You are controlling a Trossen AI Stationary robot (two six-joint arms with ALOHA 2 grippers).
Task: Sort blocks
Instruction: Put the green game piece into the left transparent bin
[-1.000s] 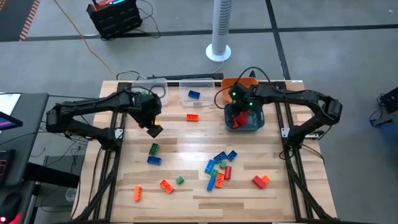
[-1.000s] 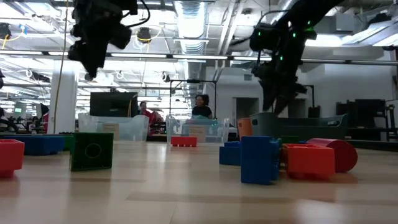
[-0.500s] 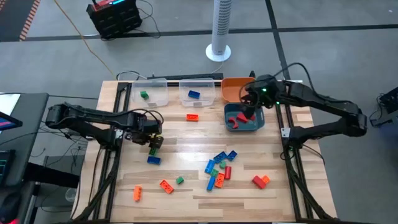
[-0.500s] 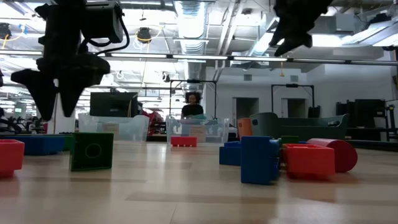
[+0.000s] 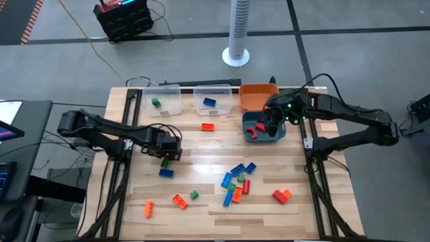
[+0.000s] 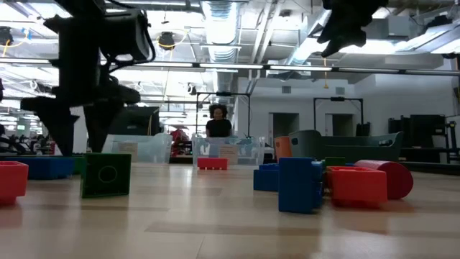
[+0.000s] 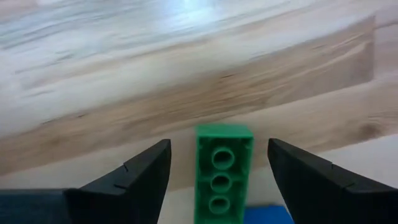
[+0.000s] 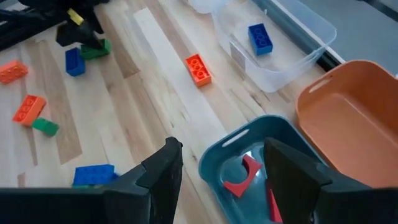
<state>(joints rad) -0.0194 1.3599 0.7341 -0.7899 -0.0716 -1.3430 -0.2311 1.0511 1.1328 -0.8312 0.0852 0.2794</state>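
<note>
Small studded blocks [image 5: 236, 181] in red, orange, blue and green are scattered flat over the table's near half, most clustered near its middle. A long green block [image 7: 222, 174] is seen lying flat, studs down, touching a blue block [image 5: 165, 173]. An orange block [image 5: 207, 126] lies apart, farther back.

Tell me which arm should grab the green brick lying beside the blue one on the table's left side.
Left. The left gripper is open with its fingers either side of the green brick; the right gripper hangs over the teal bin.
</note>
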